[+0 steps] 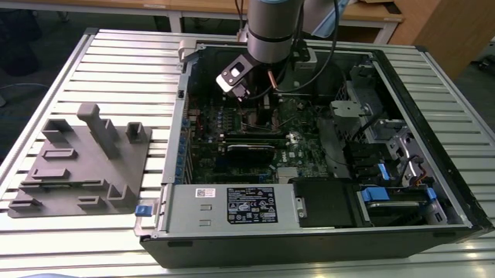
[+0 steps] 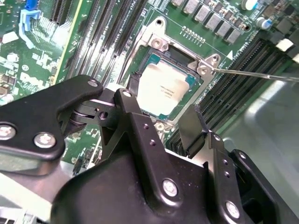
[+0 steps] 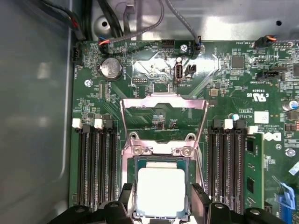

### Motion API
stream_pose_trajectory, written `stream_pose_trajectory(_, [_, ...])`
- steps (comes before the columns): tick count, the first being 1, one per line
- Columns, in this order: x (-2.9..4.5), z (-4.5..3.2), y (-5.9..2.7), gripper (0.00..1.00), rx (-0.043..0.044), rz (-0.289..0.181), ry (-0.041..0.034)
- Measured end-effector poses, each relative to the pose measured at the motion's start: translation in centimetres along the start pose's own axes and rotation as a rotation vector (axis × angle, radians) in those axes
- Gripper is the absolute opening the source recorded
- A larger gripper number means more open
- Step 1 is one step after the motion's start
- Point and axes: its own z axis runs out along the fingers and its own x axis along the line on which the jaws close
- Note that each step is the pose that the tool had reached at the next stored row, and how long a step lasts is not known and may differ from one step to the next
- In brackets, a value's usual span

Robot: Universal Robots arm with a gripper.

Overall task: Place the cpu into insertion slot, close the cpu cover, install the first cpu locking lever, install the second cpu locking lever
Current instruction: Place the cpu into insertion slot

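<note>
gripper: you are holding its fingers spread, gripping nothing
cpu: lying directly between them
cpu cover: standing open

Square silver cpu lies flat in the insertion slot; the cpu cover (a windowed frame) stands open beside it.

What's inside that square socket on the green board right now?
The cpu lies flat in the insertion slot, silver top showing; the cpu cover stands swung open. The socket's contacts beneath the chip are covered.
</note>
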Motion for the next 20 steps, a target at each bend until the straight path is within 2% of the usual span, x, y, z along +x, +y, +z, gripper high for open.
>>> stream_pose_trajectory(11, [0.01,-0.17,0.01,0.59,0.0000,0.000,-0.0003])
stream_pose_trajectory(12, [0.01,-0.17,0.01,0.52,0.0000,0.000,-0.0004])
stream_pose_trajectory(13, [0.01,-0.18,0.01,0.52,0.0000,0.000,-0.0004])
stream_pose_trajectory(15, [0.01,-0.17,0.01,0.40,0.0000,0.000,-0.0004])
stream_pose_trajectory(16, [0.01,-0.17,0.01,0.40,0.0000,0.000,-0.0005])
stream_pose_trajectory(18, [0.01,-0.17,0.01,0.29,0.0000,0.000,-0.0006])
stream_pose_trajectory(19, [0.01,-0.17,0.01,0.29,0.0000,0.000,-0.0006])
stream_pose_trajectory(20, [0.01,-0.17,0.01,0.23,0.0000,0.000,-0.0006])
